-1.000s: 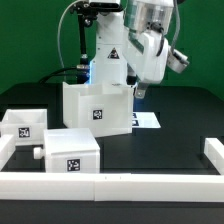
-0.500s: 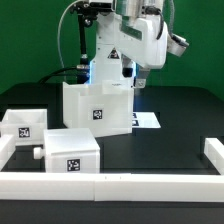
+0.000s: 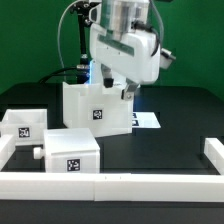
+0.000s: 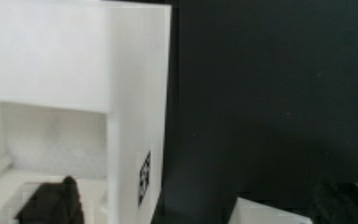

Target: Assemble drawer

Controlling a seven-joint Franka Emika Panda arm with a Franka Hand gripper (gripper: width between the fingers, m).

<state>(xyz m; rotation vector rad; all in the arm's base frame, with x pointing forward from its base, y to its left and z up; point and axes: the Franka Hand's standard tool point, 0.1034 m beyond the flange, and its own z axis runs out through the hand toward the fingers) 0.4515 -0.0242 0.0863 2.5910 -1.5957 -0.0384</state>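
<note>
The tall white casing [image 3: 97,108] stands at mid table with a tag on its front. Two shallower trays lie to the exterior view's left: one tray [image 3: 22,124] at the far left, and the nearer tray [image 3: 70,150] with a small knob [image 3: 38,153]. My gripper [image 3: 128,89] hangs just above the casing's top edge on the exterior view's right side. In the wrist view the gripper [image 4: 202,205] is open and empty. One dark finger [image 4: 51,203] is over the casing's hollow inside and the other is over the black table. The casing wall [image 4: 87,60] and its side tag [image 4: 146,178] lie between them.
The marker board [image 3: 147,120] lies flat behind the casing on the exterior view's right, and a corner of it shows in the wrist view [image 4: 274,211]. Low white rails edge the table at the front [image 3: 110,186], the left [image 3: 5,150] and the right [image 3: 215,154].
The arm has swung toward the exterior view's left, bringing the gripper from beside the casing to just over its top edge. The parts have not moved.
</note>
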